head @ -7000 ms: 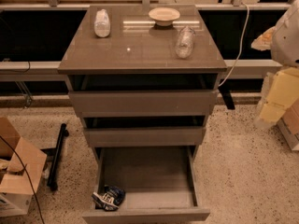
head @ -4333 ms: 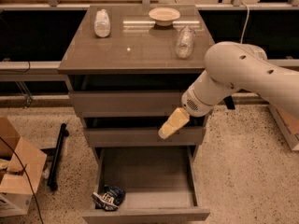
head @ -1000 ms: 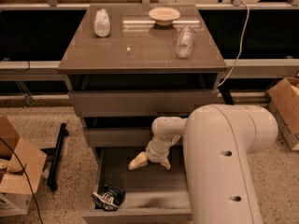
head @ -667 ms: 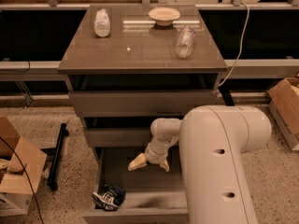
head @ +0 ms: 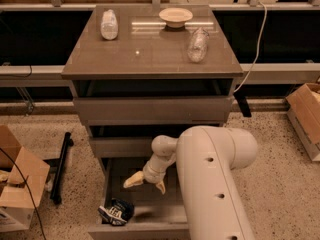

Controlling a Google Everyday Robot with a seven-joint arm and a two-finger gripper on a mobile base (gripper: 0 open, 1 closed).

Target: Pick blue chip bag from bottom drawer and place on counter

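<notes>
The blue chip bag (head: 116, 212) lies crumpled in the front left corner of the open bottom drawer (head: 137, 230). My gripper (head: 146, 183) hangs inside that drawer, over its middle, a little up and to the right of the bag and not touching it. Its two beige fingers are spread and hold nothing. My white arm (head: 215, 184) covers the drawer's right half. The counter (head: 150, 51) is the glossy grey-brown top of the cabinet above.
On the counter stand two clear plastic bottles (head: 109, 24) (head: 198, 44) and a shallow beige bowl (head: 175, 16). The two upper drawers (head: 150, 109) are slightly open. Cardboard boxes stand on the floor at left (head: 17, 184) and right (head: 307, 116). A black bar (head: 61, 166) lies at left.
My arm came in from the right, swung down past the upper drawers and brought the gripper into the bottom drawer. Over the last second it has moved left. The bag has stayed put.
</notes>
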